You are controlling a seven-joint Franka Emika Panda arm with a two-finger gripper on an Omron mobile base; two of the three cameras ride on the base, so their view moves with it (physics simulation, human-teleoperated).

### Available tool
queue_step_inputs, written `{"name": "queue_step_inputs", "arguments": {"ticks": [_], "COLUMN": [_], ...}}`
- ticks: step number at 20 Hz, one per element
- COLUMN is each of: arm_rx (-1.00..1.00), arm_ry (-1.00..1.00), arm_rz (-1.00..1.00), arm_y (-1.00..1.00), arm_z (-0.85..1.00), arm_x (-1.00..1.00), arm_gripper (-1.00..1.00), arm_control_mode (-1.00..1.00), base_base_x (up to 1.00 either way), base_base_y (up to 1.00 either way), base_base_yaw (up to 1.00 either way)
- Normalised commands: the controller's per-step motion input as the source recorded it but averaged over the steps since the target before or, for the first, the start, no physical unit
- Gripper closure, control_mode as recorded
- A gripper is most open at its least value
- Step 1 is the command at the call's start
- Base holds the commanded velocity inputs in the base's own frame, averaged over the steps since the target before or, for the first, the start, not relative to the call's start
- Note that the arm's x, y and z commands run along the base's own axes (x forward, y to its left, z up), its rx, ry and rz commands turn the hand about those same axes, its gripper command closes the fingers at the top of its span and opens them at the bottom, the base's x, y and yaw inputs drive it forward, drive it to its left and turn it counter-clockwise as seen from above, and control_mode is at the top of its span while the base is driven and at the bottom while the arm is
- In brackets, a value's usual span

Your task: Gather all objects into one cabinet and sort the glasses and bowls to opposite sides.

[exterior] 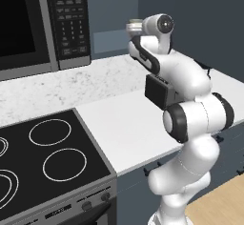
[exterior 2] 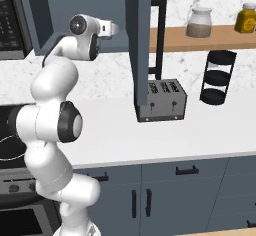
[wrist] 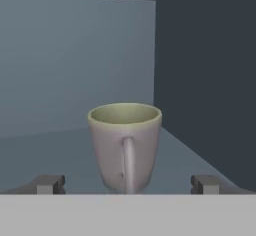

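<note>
I find the two-finger gripper [wrist: 125,184] spread fully wide, pinching nothing. A small grey-taupe handled ceramic mug [wrist: 125,147] stands upright just ahead, centred between the fingertips [wrist: 49,184], clear of both, handle facing me, on the slate-blue cabinet shelf [wrist: 60,152].

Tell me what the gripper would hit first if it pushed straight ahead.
The mug, most likely: it stands upright on the shelf, centred between the open fingers, handle facing the gripper. Depth is unclear.
</note>
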Motion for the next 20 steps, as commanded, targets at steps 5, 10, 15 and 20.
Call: {"name": "queue_step_inputs", "arguments": {"ticks": [5,10,15,20], "arm_rx": [0.00,0.00,0.00,0.00], "arm_ry": [0.00,0.00,0.00,0.00], "arm_rz": [0.00,0.00,0.00,0.00], "arm_y": [0.00,0.00,0.00,0.00], "arm_z": [-0.05,-0.22,-0.10,0.00], "arm_x": [0.37,0.08,0.03,0.13], "arm_gripper": [-1.00,-1.00,-1.00,-1.00], "arm_control_mode": [-1.00,-1.00,-1.00,-1.00], "base_base_x": [0.00,0.00,0.00,0.00], "base_base_y": [0.00,0.00,0.00,0.00], "base_base_yaw": [0.00,0.00,0.00,0.00]}}
